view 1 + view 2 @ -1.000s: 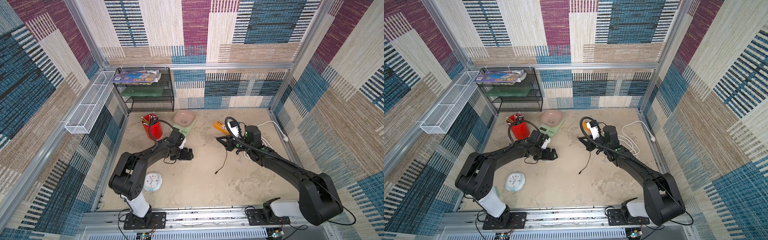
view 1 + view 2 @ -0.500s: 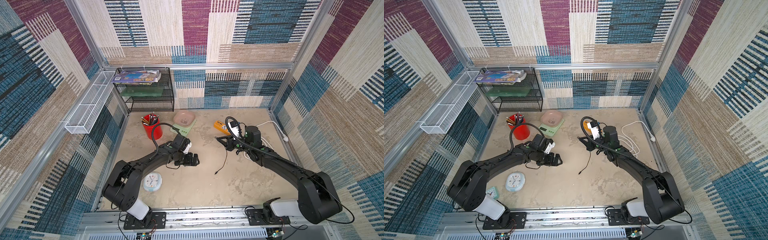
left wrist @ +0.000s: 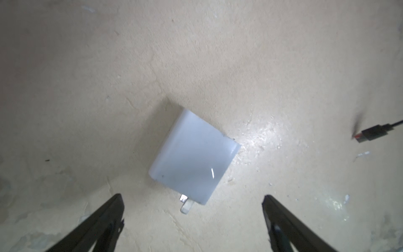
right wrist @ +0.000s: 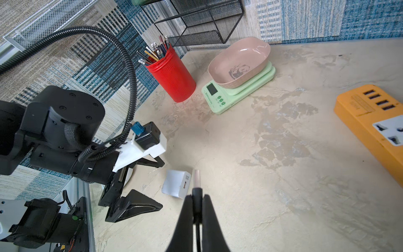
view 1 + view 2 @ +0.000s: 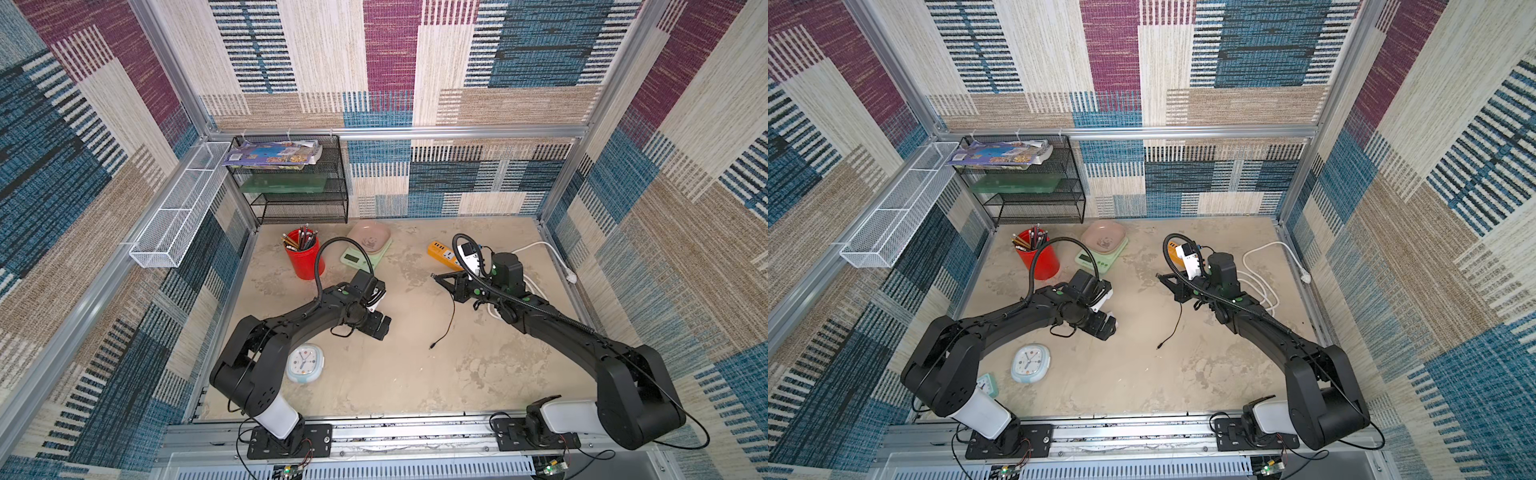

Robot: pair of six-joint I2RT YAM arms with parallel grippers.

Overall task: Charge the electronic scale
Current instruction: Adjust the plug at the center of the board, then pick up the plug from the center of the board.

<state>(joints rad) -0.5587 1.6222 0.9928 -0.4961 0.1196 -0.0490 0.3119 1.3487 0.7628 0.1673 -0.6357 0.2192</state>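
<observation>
Electronic scale (image 4: 219, 99) bears a pink tray (image 4: 244, 55); red cup (image 4: 175, 80) holds pencils (image 4: 155, 52).

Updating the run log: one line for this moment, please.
left gripper open near charger | right gripper shut on cable plug | scale not connected

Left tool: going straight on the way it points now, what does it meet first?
Probably the white charger block, flat on the table dead ahead of the open left tool; nothing shows in between, depth uncertain.
</observation>
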